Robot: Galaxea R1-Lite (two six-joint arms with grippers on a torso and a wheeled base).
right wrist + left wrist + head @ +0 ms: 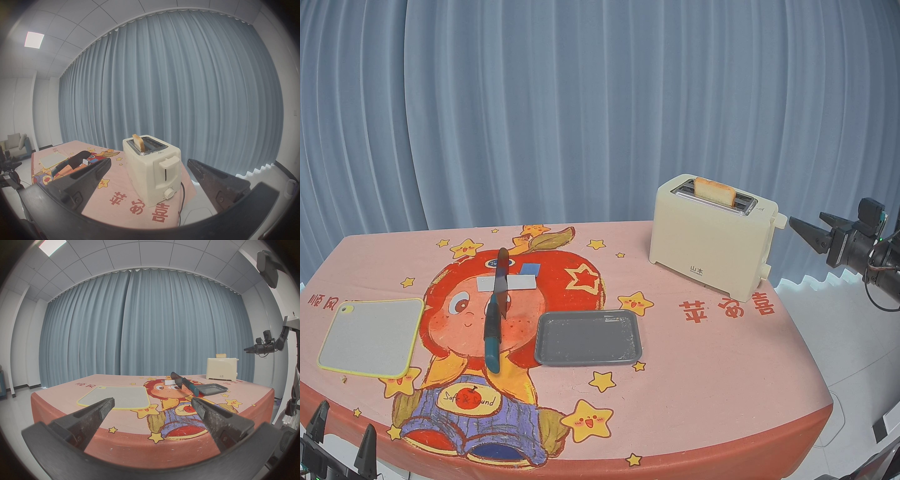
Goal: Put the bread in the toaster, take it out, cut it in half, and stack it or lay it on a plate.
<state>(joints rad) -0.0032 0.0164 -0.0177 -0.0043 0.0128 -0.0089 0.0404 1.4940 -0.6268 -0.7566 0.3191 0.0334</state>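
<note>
Table (700, 375): toaster (706, 244), bread (714, 190) (lever (169, 162) up)

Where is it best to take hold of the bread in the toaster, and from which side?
Likely best: grip the bread by its exposed upper part, straight down from above, a finger on each flat face. Its lower part sits in the toaster slot.

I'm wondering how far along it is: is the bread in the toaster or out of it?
In. The bread stands upright in a slot of the toaster, its top poking above the rim.
</note>
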